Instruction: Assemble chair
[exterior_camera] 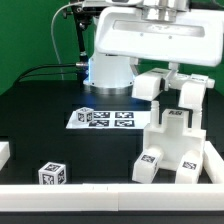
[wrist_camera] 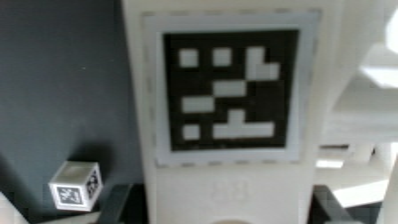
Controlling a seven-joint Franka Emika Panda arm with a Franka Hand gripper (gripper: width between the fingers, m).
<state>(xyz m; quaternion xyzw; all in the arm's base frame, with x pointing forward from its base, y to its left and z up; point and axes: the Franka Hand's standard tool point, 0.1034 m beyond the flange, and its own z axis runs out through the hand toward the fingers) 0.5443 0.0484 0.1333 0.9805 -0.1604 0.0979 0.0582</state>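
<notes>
In the wrist view a chunky white chair piece (wrist_camera: 217,60) with a large black-and-white marker tag fills the middle. My gripper (wrist_camera: 217,212) has its dark fingers (wrist_camera: 111,207) on either side of the piece's near end and is shut on it. In the exterior view the gripper (exterior_camera: 172,100) is high at that view's right. It is above a stack of white chair pieces (exterior_camera: 178,145) that carries small tags near the front wall. A small white tagged block (exterior_camera: 52,173) lies apart at the front left and also shows in the wrist view (wrist_camera: 71,186).
The marker board (exterior_camera: 105,118) lies flat on the dark table in front of the robot base (exterior_camera: 110,72). A white wall (exterior_camera: 100,196) runs along the front edge and up the right side beside the stack. Black cables hang at the back left.
</notes>
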